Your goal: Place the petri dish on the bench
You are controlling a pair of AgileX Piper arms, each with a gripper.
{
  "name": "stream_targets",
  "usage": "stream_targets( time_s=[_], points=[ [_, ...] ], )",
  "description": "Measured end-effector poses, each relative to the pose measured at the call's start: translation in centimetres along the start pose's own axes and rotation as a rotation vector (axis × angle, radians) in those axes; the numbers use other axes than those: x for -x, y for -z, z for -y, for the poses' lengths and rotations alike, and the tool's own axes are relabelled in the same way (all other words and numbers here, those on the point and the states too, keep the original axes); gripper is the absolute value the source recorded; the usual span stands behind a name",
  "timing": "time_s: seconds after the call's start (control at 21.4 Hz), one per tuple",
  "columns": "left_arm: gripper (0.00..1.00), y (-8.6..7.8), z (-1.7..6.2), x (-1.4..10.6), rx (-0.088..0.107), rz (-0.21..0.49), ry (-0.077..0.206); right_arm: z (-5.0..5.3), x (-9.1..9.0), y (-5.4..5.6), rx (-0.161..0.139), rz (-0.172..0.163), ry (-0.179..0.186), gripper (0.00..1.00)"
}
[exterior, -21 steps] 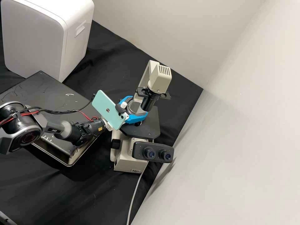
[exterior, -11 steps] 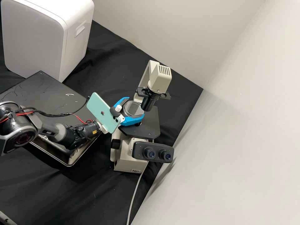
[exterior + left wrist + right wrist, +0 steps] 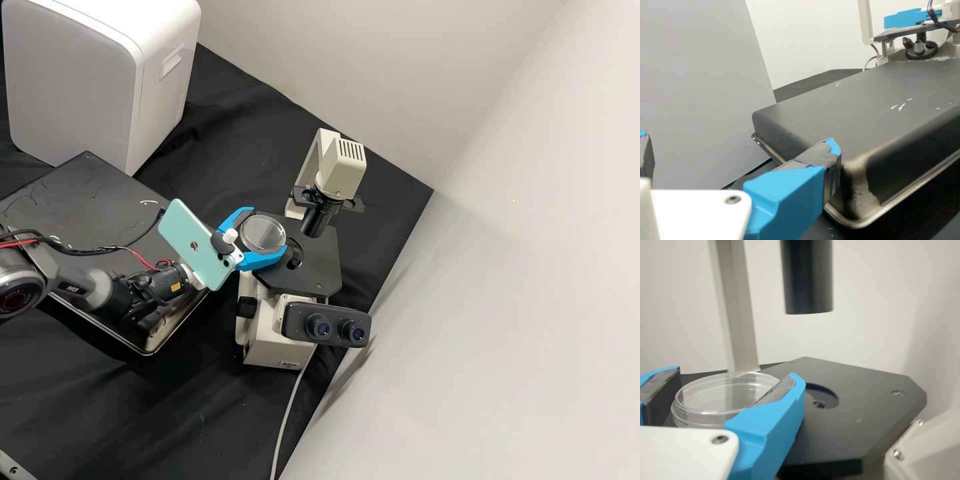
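1. High view: the right gripper [image 3: 257,237] is closed on the petri dish [image 3: 263,231]. It holds the dish level above the arm-side edge of the microscope stage [image 3: 317,267].
2. Left wrist view: the left gripper [image 3: 737,145] has its fingers spread apart. One finger lies against the corner of a black tray [image 3: 865,115].
3. Right wrist view: the dish sidewall is clamped between both blue fingers. The dish is at the stage edge, to one side of the dark tube [image 3: 806,275] overhead.

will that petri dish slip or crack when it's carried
The petri dish looks thin, clear and rigid: probably light, but crackable if squeezed hard. Its smooth round wall, pinched between two blue fingers, may slip or twist. Shallow and flat, it should set down without tipping.
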Motion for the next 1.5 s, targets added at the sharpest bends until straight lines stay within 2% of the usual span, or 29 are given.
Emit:
stream_targets(
  time_s=[0.09, 0.28, 0.42, 0.66, 0.8, 1.08, 1.26, 1.4, 1.5],
  points=[
    [1.00, 0.0, 0.00, 0.0, 0.000, 0.000, 0.000, 0.3, 0.8, 0.2, 0.001, -0.008, 0.013, 0.00],
    [1.00, 0.0, 0.00, 0.0, 0.000, 0.000, 0.000, 0.7, 1.9, 0.7, -0.022, -0.026, 0.026, 0.00],
    [1.00, 0.0, 0.00, 0.0, 0.000, 0.000, 0.000, 1.1, 2.8, 1.1, -0.024, -0.035, 0.044, 0.00],
    [1.00, 0.0, 0.00, 0.0, 0.000, 0.000, 0.000, 1.8, 4.4, 2.3, -0.043, -0.067, 0.079, 0.00],
    [1.00, 0.0, 0.00, 0.0, 0.000, 0.000, 0.000, 2.2, 5.4, 3.0, -0.043, -0.093, 0.096, 0.00],
    [1.00, 0.0, 0.00, 0.0, 0.000, 0.000, 0.000, 2.2, 7.1, 4.6, -0.047, -0.151, 0.108, 0.00],
    [1.00, 0.0, 0.00, 0.0, 0.000, 0.000, 0.000, 2.9, 7.9, 5.3, -0.047, -0.183, 0.137, 0.00],
    [1.00, 0.0, 0.00, 0.0, 0.000, 0.000, 0.000, 3.8, 8.5, 5.8, -0.044, -0.206, 0.170, 0.00],
    [1.00, 0.0, 0.00, 0.0, 0.000, 0.000, 0.000, 4.4, 8.9, 5.8, -0.035, -0.202, 0.190, 0.00]
  ],
)
